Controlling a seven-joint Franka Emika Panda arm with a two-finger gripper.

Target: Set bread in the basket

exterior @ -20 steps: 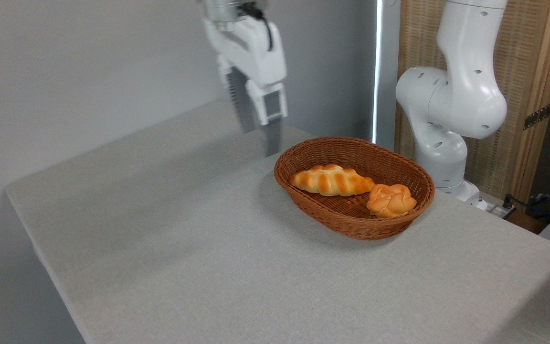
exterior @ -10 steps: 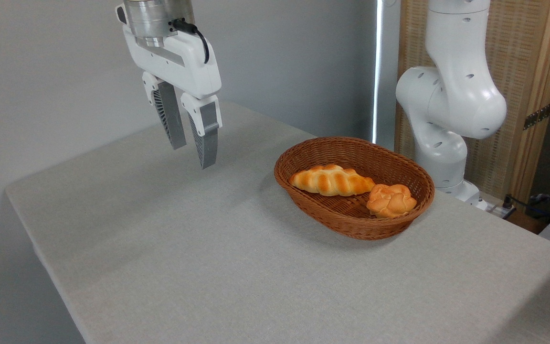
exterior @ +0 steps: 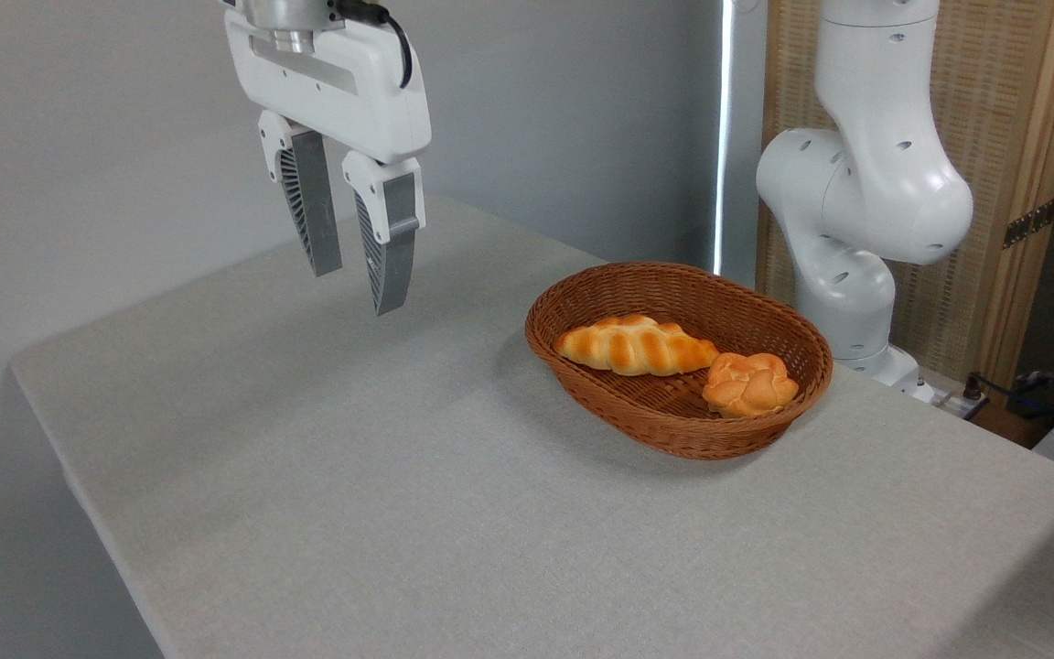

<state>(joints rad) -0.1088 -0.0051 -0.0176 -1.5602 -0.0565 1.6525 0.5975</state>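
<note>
The bread (exterior: 749, 384), a small round knotted golden-orange bun, lies inside the basket (exterior: 637, 279) at its right end. The basket is oval, brown woven wicker, and stands on the grey table right of centre. My gripper (exterior: 358, 291) hangs in the air well to the left of the basket, above the table's far left part. Its two grey ribbed fingers point down with a gap between them, and nothing is held.
A longer twisted loaf (exterior: 634, 346) lies in the basket's left half, beside the bun. The arm's white base (exterior: 856, 210) stands behind the basket at the right. The table's left edge (exterior: 79, 476) drops off near the wall. Cables lie at the far right.
The gripper swept from just left of the basket far to the left, then rose slightly. Bun, loaf and basket have not moved.
</note>
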